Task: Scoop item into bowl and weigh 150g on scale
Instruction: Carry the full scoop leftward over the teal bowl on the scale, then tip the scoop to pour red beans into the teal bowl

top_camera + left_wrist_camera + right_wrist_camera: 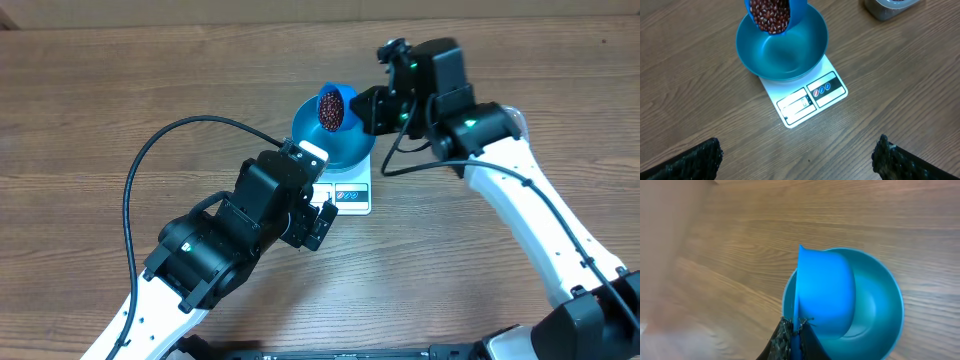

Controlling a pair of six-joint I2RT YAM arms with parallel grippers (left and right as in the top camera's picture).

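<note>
A wood-grain tabletop point(100, 80) carries the whole setup, with the scale point(812, 97) set near its middle and the bowl point(785, 55) resting on the scale's platform, leaving the display and buttons uncovered. The display cannot be read. A small blue scoop point(825, 290) is held tilted over the bowl, its mouth turned towards the left wrist camera and filled with beans point(769, 15). No beans can be made out inside the bowl itself.

The right tool point(795, 330) is clamped on the scoop's handle, its fingers pressed together around the thin blue stem. The left tool point(797, 150) is spread fully apart and holds nothing; it is poised above the tabletop just in front of the scale. A grey container point(890, 7) is partly seen at the far edge of the left wrist view.

The beans are judged to be light, hard and free-running, so they are likely to be shed in a rush once the scoop is tipped further. A slow tilt would probably be needed. The smooth bowl is likely to slide on the scale if it is nudged. The scoop is best gripped by its handle, and the bowl by its rim.
</note>
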